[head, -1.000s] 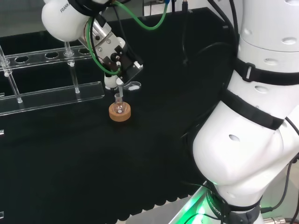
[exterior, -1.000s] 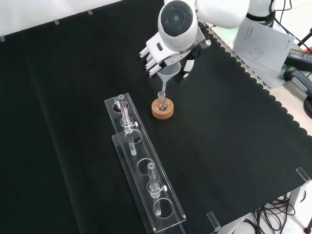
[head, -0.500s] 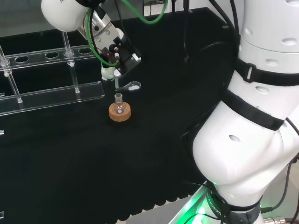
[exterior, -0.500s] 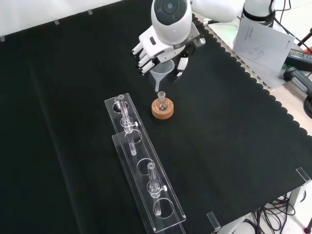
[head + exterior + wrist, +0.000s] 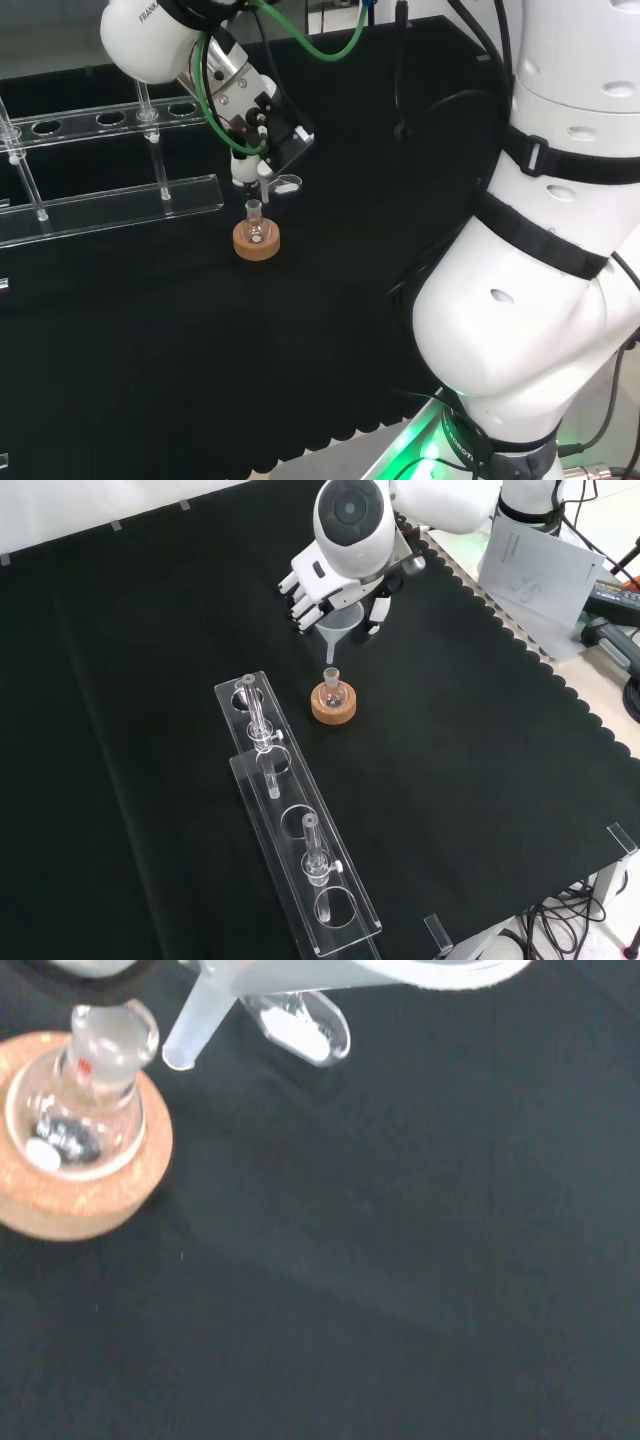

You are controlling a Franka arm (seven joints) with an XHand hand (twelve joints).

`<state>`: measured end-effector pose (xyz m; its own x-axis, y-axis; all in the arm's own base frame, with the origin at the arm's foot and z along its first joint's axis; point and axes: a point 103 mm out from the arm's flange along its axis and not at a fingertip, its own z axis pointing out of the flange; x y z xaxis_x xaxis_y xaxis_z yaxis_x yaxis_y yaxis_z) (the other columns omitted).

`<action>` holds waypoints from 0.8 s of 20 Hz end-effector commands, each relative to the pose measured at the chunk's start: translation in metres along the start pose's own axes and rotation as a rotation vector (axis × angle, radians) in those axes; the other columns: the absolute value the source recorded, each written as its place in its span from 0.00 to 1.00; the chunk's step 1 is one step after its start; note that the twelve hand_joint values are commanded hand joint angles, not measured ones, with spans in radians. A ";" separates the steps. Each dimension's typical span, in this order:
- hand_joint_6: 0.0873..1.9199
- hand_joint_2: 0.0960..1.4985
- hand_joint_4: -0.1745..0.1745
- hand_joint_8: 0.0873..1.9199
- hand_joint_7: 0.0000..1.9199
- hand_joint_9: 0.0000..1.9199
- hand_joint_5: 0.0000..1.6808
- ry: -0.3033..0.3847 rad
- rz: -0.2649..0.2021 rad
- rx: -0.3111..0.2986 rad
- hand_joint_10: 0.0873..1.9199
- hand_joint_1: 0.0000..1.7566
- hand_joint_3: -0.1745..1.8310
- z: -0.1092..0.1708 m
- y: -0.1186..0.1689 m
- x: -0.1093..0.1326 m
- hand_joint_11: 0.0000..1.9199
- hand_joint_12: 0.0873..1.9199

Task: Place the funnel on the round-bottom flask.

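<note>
The hand (image 5: 308, 588) is shut on a clear funnel (image 5: 340, 628) and holds it upright. A small round-bottom flask (image 5: 332, 686) stands on a cork ring (image 5: 333, 705) near the middle of the cloth. In the front view the funnel's stem tip hangs just above the flask's mouth. The head view shows the hand (image 5: 255, 110) above the flask (image 5: 254, 216), the stem (image 5: 262, 188) a little to the right of the neck. From the wrist, the stem (image 5: 195, 1025) ends beside the flask's neck (image 5: 105, 1045), apart from it, with the cork ring (image 5: 90, 1205) underneath.
A small clear scoop with white powder (image 5: 285, 183) lies on the cloth just beyond the flask. One clear two-tier rack with tubes stands, lower left of the flask in the front view. Papers (image 5: 535, 565) lie off the cloth's scalloped edge.
The hand lifted the funnel away from the flask and off to one side. It has now come back and lower, so the stem again hangs close to the flask's mouth.
</note>
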<state>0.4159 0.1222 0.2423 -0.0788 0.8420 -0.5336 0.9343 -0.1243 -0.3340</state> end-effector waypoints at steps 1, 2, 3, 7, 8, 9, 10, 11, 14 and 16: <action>0.37 0.46 0.37 0.41 0.32 0.46 0.37 0.020 0.005 -0.015 0.31 0.44 0.37 0.000 0.001 -0.004 0.24 0.67; 0.37 0.46 0.37 0.41 0.32 0.46 0.37 0.019 0.007 -0.014 0.31 0.44 0.37 0.000 0.001 -0.004 0.24 0.67; 0.37 0.46 0.37 0.41 0.32 0.46 0.37 0.013 0.012 -0.009 0.31 0.44 0.37 0.000 0.001 -0.004 0.24 0.67; 0.37 0.46 0.37 0.41 0.32 0.46 0.37 0.018 -0.002 -0.014 0.31 0.44 0.37 -0.002 0.001 -0.002 0.24 0.67; 0.37 0.46 0.37 0.41 0.32 0.46 0.37 0.011 -0.004 -0.017 0.31 0.44 0.37 -0.005 0.000 0.002 0.24 0.67; 0.37 0.46 0.37 0.41 0.32 0.46 0.37 0.008 -0.007 -0.020 0.31 0.44 0.37 -0.010 0.000 0.008 0.24 0.67; 0.37 0.46 0.37 0.41 0.32 0.46 0.37 0.006 -0.024 -0.032 0.31 0.44 0.37 -0.014 -0.001 0.014 0.24 0.67; 0.37 0.46 0.37 0.41 0.32 0.46 0.37 0.005 -0.039 -0.043 0.31 0.44 0.37 -0.019 -0.002 0.018 0.24 0.67; 0.37 0.46 0.37 0.41 0.32 0.46 0.37 0.005 -0.028 -0.040 0.31 0.44 0.37 -0.027 -0.004 0.027 0.24 0.67; 0.37 0.46 0.37 0.41 0.32 0.46 0.37 0.003 -0.022 -0.027 0.31 0.44 0.37 -0.026 -0.005 0.030 0.24 0.67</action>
<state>0.4206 0.1480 0.2503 -0.0973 0.8495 -0.5185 0.9458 -0.0832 -0.3139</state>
